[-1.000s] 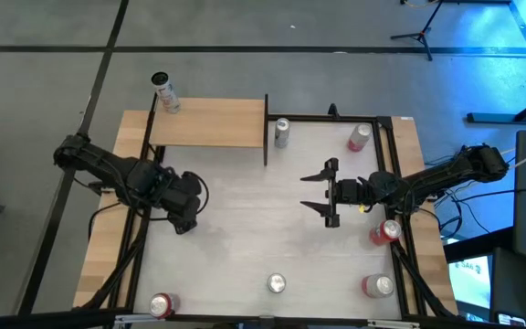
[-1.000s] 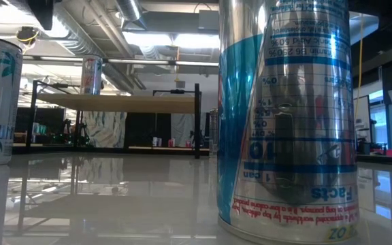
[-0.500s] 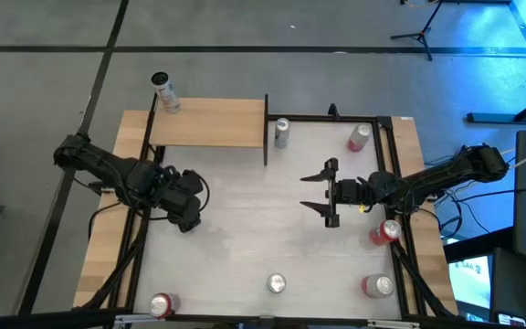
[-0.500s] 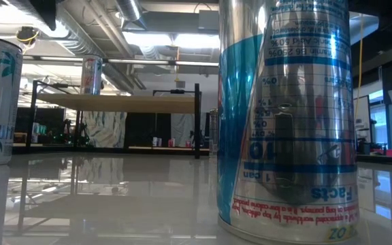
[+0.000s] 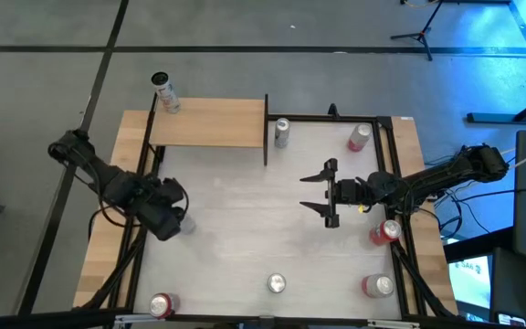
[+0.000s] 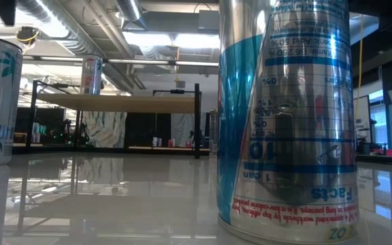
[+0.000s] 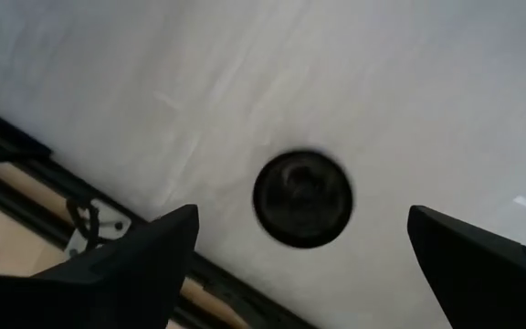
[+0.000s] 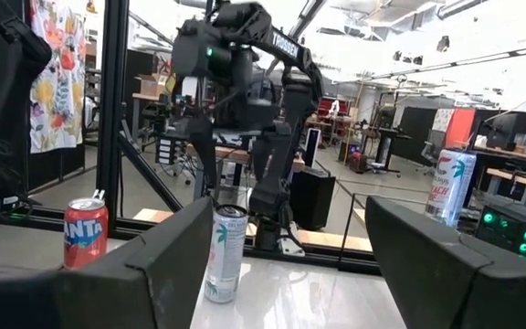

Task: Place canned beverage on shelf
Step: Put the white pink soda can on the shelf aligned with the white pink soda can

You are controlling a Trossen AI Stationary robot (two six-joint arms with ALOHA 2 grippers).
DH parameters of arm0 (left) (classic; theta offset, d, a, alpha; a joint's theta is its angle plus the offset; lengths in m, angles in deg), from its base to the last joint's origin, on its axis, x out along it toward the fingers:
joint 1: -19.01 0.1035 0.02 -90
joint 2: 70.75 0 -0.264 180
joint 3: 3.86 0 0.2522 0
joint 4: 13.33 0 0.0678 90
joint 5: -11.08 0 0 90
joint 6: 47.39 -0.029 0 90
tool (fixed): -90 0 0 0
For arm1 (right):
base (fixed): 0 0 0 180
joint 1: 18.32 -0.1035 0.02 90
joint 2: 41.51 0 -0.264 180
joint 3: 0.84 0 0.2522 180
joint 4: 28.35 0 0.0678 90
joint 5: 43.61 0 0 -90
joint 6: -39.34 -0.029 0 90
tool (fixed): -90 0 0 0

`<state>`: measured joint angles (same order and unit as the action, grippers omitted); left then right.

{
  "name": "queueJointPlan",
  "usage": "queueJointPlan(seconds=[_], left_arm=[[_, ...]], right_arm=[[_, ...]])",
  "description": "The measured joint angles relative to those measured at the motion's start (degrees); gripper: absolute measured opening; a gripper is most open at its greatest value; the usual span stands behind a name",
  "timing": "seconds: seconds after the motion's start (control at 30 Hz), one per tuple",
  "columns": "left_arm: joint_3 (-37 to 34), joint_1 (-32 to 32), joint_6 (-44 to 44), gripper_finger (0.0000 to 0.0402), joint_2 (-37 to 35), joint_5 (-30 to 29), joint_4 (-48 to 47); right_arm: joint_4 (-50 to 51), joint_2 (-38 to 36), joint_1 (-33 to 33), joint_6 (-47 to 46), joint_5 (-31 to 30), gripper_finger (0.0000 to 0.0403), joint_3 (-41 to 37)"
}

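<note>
Hovering the left gripper point(image 5: 169, 223) over the white tabletop point(image 5: 245, 228), in front of the shelf's point(image 5: 210, 123) left half and well apart from it. Spreading its fingers point(image 7: 140, 260) wide, gripping nothing. Looking straight down on a round can top point(image 7: 302, 198), blurred, between those fingers and clear of both. Showing the same palm-print can point(image 8: 224, 253) upright below the left arm in the right wrist view.

Holding the right gripper point(image 5: 329, 194) in front of and to the right of the shelf, well apart from it, jaws parted and empty.

Standing one slim can point(image 5: 163, 92) upright on the shelf's far left corner; seen also in the low view point(image 6: 91, 74). Standing a silver can point(image 5: 282, 132) on the tabletop just beside the shelf's right end, and a red can point(image 5: 359, 137) farther right of the shelf.
</note>
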<state>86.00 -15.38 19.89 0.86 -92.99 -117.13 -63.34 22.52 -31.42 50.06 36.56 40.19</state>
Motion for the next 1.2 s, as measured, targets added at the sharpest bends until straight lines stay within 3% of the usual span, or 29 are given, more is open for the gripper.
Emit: queueJointPlan(seconds=[0.23, 1.2], left_arm=[[-6.97, -0.51, 1.05, 0.0382, -3.27, 1.91, 2.01], [-21.40, -0.38, -4.94, 0.0382, -3.82, 2.23, 17.27]], right_arm=[[-0.32, 0.00, 0.00, 0.03, 0.00, 0.0287, 0.00], [-0.78, 0.00, 0.02, 0.27, 0.00, 0.0287, 0.00]])
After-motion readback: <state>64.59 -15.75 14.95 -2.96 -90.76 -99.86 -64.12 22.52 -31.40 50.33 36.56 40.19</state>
